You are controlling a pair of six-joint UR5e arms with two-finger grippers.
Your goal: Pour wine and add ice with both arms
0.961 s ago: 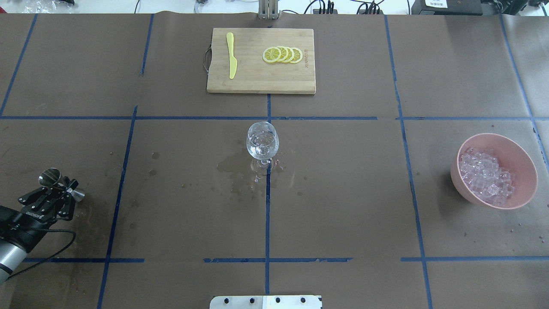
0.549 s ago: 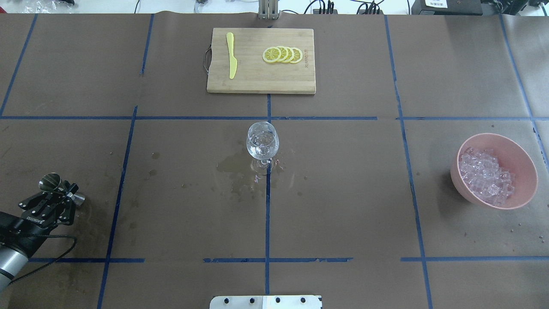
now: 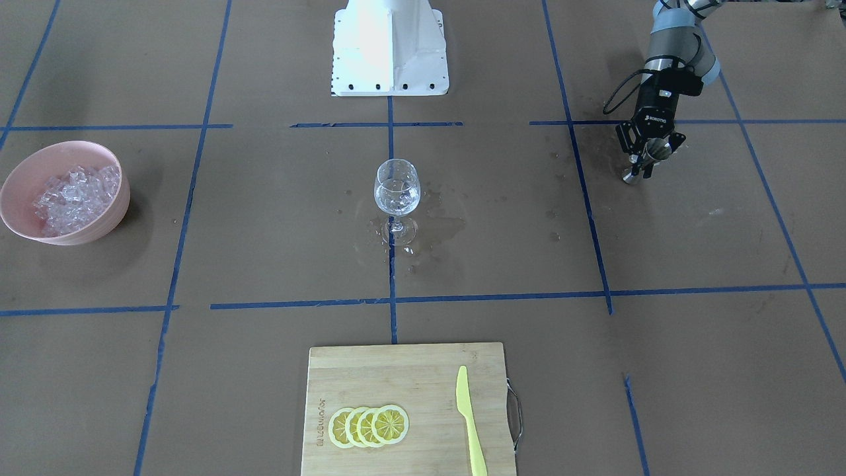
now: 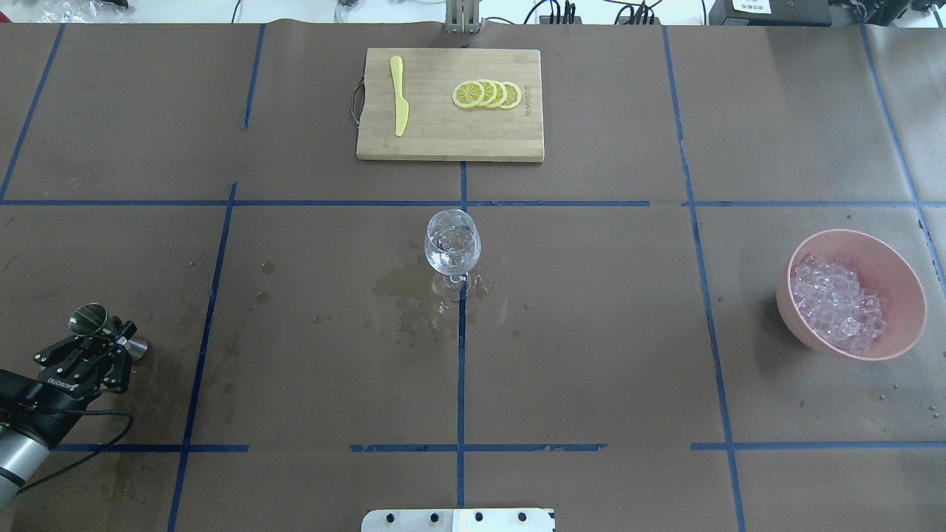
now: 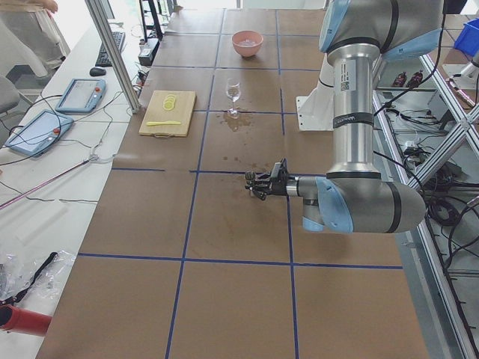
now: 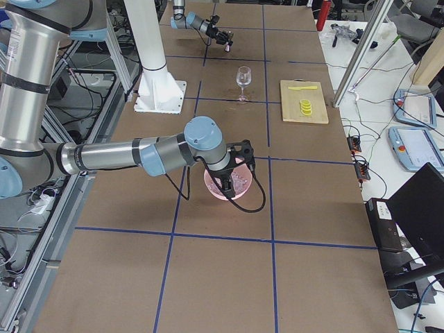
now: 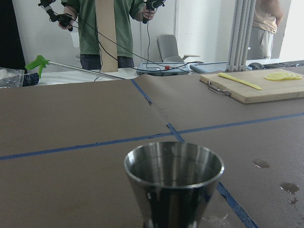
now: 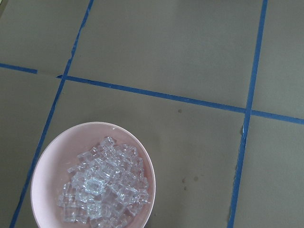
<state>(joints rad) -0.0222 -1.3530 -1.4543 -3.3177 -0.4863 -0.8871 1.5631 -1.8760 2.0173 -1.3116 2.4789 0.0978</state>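
A clear wine glass (image 4: 451, 247) stands upright at the table's middle with a little clear wine in it; it also shows in the front view (image 3: 396, 192). Ice cubes (image 4: 839, 303) fill a pink bowl (image 4: 907, 284) at the right, also in the right wrist view (image 8: 107, 190). My left gripper (image 4: 103, 336) is shut on a steel jigger (image 4: 87, 319) at the far left, low over the table; the jigger fills the left wrist view (image 7: 173, 183). My right gripper (image 6: 229, 177) hangs over the bowl, seen only in the right side view; it is open.
A wooden cutting board (image 4: 449, 140) at the far middle carries lemon slices (image 4: 486, 94) and a yellow knife (image 4: 399, 96). A wet patch (image 4: 406, 292) spreads around the glass foot. The white pedestal (image 3: 388, 46) stands at the robot's side.
My left gripper has moved a little toward the robot's side and lower with the jigger in it. The glass and the bowl have not moved.
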